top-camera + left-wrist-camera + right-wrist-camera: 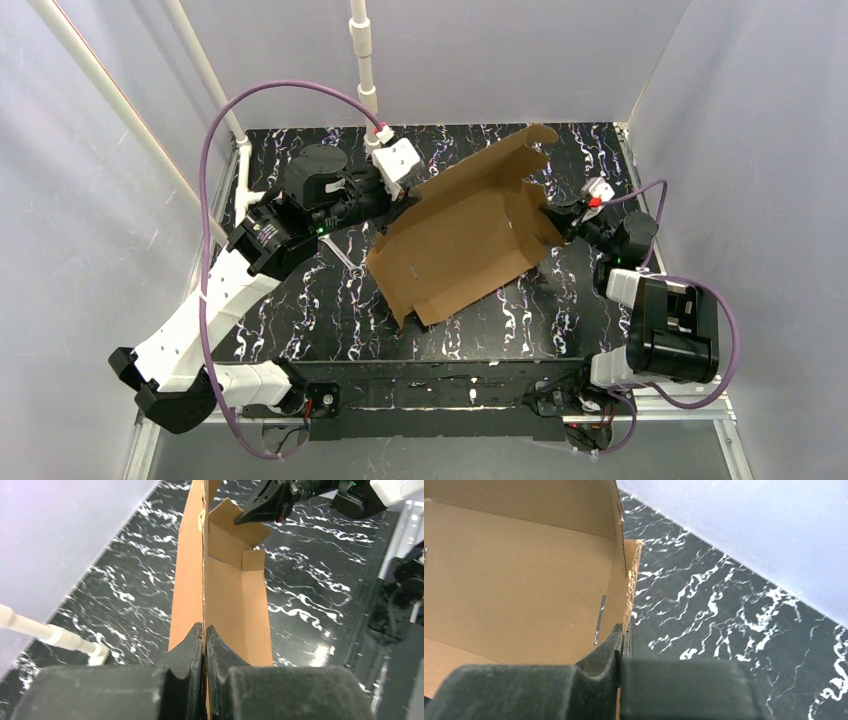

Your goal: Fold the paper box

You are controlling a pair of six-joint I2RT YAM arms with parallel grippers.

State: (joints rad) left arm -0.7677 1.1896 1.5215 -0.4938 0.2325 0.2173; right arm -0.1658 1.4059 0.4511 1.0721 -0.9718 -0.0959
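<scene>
Left gripper (pixel 205 630) clamping tight on box (pixel 465 235) wall edge; right gripper (pixel 623 632) clamping adjoining wall. Box sitting tilted over table (pixel 300 320) middle, long axis running gripper to gripper.

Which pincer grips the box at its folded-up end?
The right pincer: it pinches a folded-up wall of the paper box; the left pincer pinches a raised side wall's edge.

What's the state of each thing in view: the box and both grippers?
paper box: partly folded, some walls raised, not closed, gripped at two adjoining edges.
left gripper: shut, pinching one edge of the paper box.
right gripper: shut, pinching a raised wall of the paper box on the adjoining side.
</scene>
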